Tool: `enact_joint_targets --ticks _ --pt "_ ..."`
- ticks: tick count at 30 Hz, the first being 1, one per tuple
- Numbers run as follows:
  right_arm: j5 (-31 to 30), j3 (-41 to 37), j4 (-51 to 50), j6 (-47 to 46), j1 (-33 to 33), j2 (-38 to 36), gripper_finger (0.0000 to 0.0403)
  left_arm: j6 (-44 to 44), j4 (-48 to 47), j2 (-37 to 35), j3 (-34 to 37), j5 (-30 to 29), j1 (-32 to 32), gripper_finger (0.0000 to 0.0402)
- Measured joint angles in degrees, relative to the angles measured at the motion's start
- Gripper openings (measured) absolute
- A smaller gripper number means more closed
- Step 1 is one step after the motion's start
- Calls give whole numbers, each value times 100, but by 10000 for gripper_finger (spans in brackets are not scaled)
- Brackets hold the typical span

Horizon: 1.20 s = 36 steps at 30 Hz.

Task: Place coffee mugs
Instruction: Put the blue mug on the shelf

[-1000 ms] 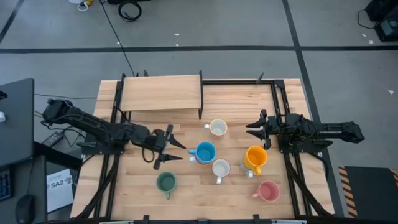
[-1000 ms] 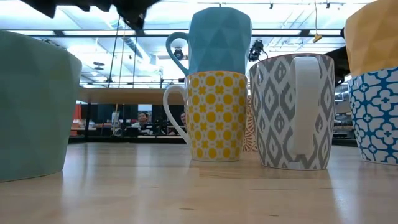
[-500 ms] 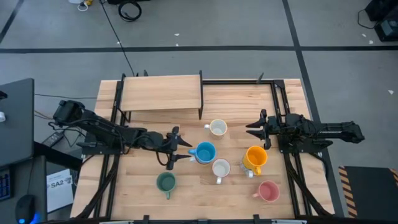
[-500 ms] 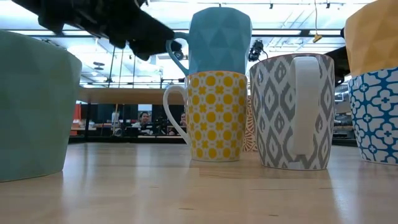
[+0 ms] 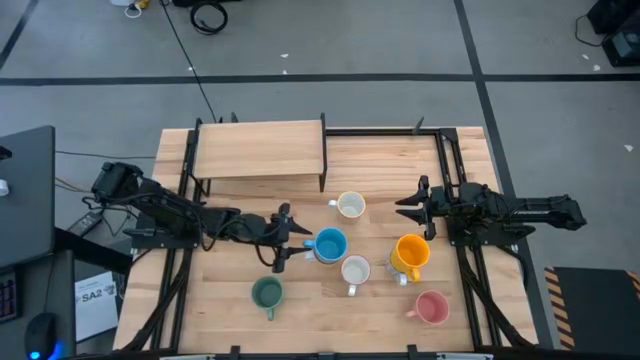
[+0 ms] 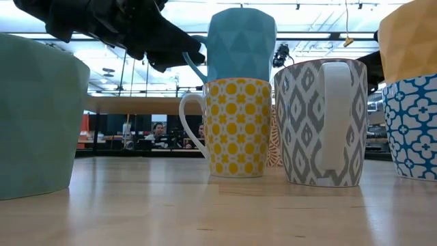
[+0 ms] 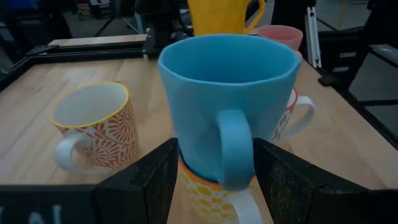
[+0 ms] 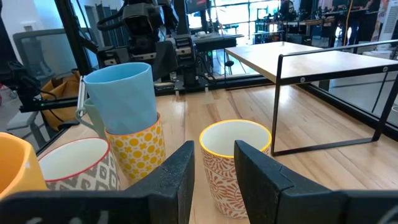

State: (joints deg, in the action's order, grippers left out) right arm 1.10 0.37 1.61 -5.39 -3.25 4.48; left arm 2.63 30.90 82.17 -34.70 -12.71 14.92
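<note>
Left claw [image 7: 214, 180], fingers spread, straddles the handle of the faceted blue ceramic mug [image 7: 229, 106] to grasp it; right claw [image 5: 410, 211] waits open.

A robotics lab or workshop, by the look of it. Pale wooden bench [image 5: 300, 300] framed in black metal rails, set on a grey floor marked with dark tape lines [image 5: 470, 40]. Black coiled cable [image 5: 209, 16] lying on that floor. Beyond, long rows of bright ceiling lights [image 6: 136, 37], more wooden worktables [image 8: 311, 59], a grey office chair [image 8: 37, 50], people seated far off [image 6: 158, 130].
</note>
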Motion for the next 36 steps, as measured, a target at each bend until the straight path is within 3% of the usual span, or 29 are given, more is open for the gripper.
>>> enact_joint_targets --ticks 24,36 --pt "0 1 0 0 0 1 119 -29 62 -2 0 4 9 65" --pt "0 -1 0 0 0 0 119 -39 139 -4 9 4 4 59"
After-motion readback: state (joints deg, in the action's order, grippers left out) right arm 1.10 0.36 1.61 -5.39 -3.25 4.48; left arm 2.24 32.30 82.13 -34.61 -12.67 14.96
